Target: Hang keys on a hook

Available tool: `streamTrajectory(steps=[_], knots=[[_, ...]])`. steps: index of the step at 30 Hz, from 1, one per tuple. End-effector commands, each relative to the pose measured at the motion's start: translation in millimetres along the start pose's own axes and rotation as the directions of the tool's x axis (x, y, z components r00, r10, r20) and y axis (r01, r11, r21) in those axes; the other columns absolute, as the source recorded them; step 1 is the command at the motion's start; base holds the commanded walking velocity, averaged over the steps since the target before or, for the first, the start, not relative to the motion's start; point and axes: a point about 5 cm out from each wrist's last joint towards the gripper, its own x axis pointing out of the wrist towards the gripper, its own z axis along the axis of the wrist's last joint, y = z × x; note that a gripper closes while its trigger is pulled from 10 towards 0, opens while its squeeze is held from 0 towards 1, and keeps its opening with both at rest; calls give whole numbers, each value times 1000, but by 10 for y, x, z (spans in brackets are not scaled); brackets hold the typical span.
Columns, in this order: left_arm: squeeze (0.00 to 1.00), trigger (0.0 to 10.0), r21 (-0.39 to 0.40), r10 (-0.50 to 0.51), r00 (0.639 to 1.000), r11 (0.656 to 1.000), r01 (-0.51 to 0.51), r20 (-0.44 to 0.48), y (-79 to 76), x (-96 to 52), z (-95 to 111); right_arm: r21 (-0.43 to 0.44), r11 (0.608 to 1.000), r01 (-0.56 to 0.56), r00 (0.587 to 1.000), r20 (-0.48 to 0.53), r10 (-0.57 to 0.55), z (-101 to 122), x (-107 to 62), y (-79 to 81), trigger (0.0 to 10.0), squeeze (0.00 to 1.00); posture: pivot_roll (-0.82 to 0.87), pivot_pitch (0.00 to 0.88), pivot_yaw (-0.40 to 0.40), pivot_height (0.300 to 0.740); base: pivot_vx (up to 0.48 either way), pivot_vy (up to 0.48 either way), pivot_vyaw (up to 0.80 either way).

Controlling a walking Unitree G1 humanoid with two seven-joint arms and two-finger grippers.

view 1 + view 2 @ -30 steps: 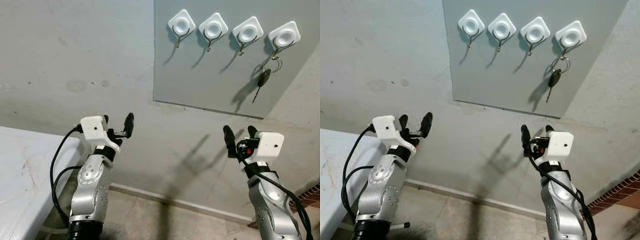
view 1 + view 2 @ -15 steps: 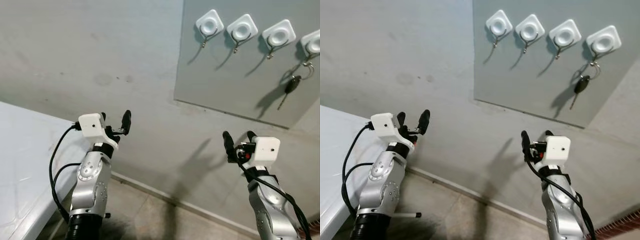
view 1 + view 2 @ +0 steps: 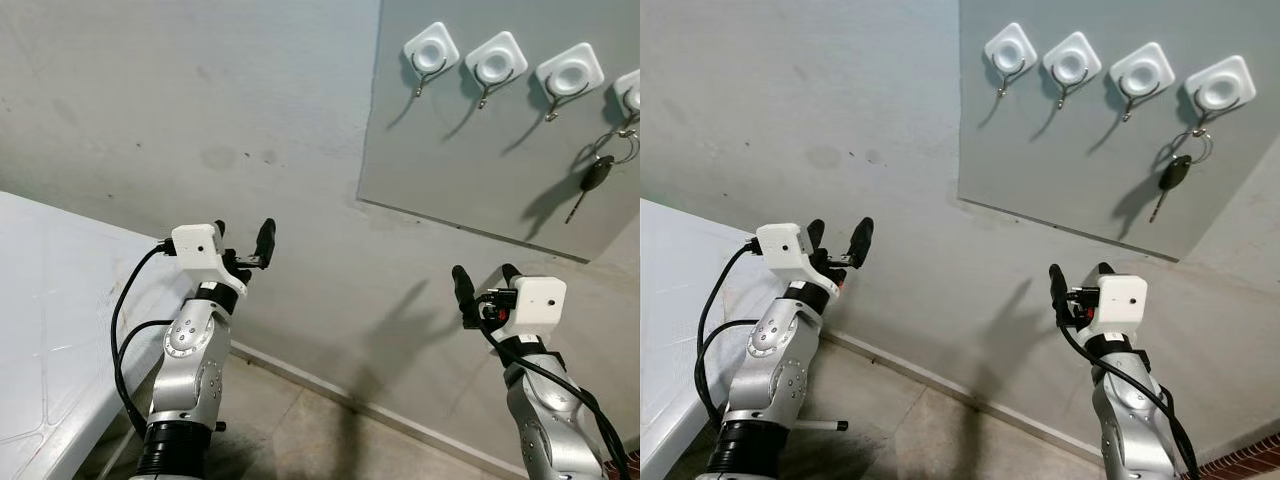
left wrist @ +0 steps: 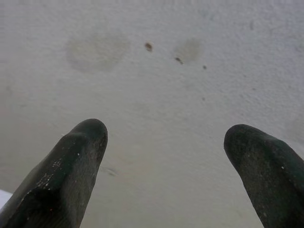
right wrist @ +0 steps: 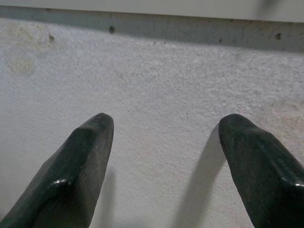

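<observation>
Keys: black-headed key on a ring, hanging from the rightmost hook of four on a grey wall panel. The other three hooks are bare. The hang looks done.

Right gripper: below the panel, well apart from the keys, fingers spread, nothing held. In its wrist view it faces bare plaster.

Left gripper: raised near the white table, fingers apart, empty.

Judged step: clear off. To do it well, keep both arms low and away from the panel, and do not brush the ring or set it swinging. Mind the table edge by the left arm.
</observation>
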Motion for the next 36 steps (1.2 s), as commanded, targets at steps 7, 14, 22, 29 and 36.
streamTrajectory(steps=[7, 14, 22, 29, 36], knots=[[0, 10000, 9, -1, 1000, 1000, 0, 19, -17, 49, 34, -27, 999, -34, 999, 39, 35, 125, 147, 3, 10000, 0, -21, 0, -10, 740, 0, 0, 794], [0, 10000, 7, 10, 1000, 1000, -10, 26, -11, 65, 41, -32, 998, -50, 997, 52, 52, 163, 181, 21, 10000, 0, -20, 0, -17, 740, 0, 0, 794], [0, 10000, 4, 16, 999, 1000, -16, 31, -13, 70, 48, -31, 998, -50, 997, 54, 52, 166, 192, 19, 10000, 0, -18, 0, -16, 740, 0, 0, 794], [0, 10000, 8, 17, 999, 1000, -17, 39, 1, 88, 82, -33, 998, -52, 997, 59, 54, 176, 196, 23, 10000, 0, -17, 0, -17, 740, 0, 0, 794], [0, 10000, 10, 14, 999, 1000, -15, 44, 6, 57, 102, -37, 997, -74, 993, 85, 77, 252, 193, 20, 10000, 0, -21, 0, -21, 740, 0, 0, 794]])
